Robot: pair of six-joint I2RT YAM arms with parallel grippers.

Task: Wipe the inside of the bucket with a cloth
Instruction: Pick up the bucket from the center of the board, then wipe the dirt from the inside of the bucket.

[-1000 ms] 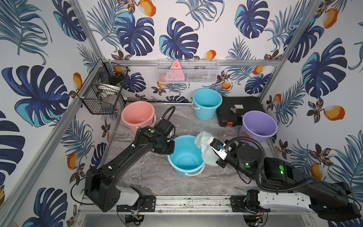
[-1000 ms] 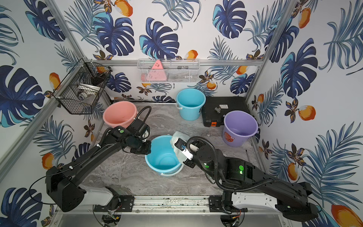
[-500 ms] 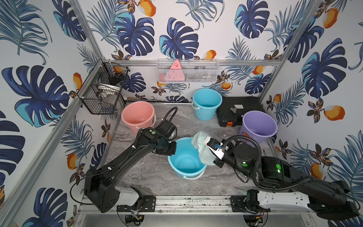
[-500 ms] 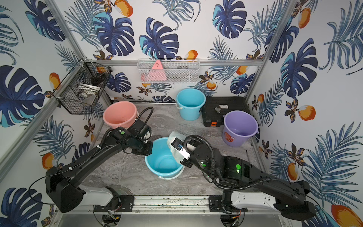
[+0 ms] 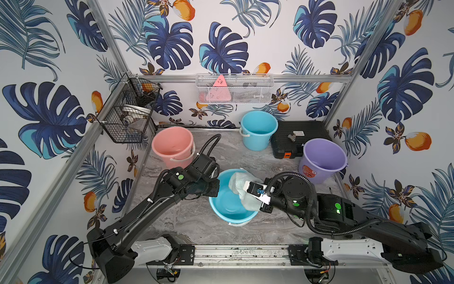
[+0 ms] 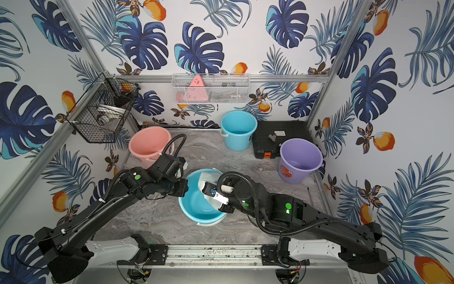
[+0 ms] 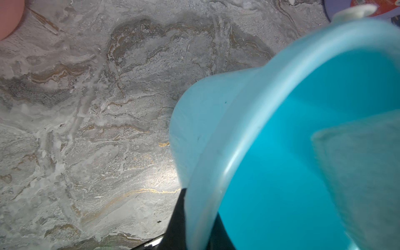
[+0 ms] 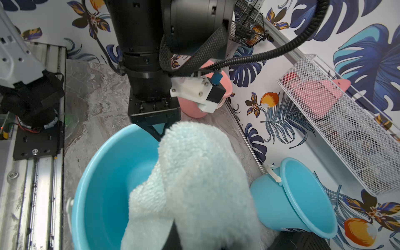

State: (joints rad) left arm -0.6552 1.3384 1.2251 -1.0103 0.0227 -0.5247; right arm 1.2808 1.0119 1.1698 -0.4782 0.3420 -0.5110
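Wipe looks barely started: left gripper (image 8: 159,133) pinches the bucket (image 5: 227,205) rim, right gripper (image 8: 175,234) clamps the cloth (image 5: 239,183) hanging into it, next needs pressing against the wall.

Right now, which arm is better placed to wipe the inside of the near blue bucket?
Right. The right claw is shut on the cloth, which hangs inside the bucket. The left claw is clamped on the bucket's rim, so it looks occupied steadying it.

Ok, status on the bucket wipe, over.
Left gripper shut on rim of near blue bucket. Right gripper shut on mint cloth, hanging inside bucket. Nothing blocking.
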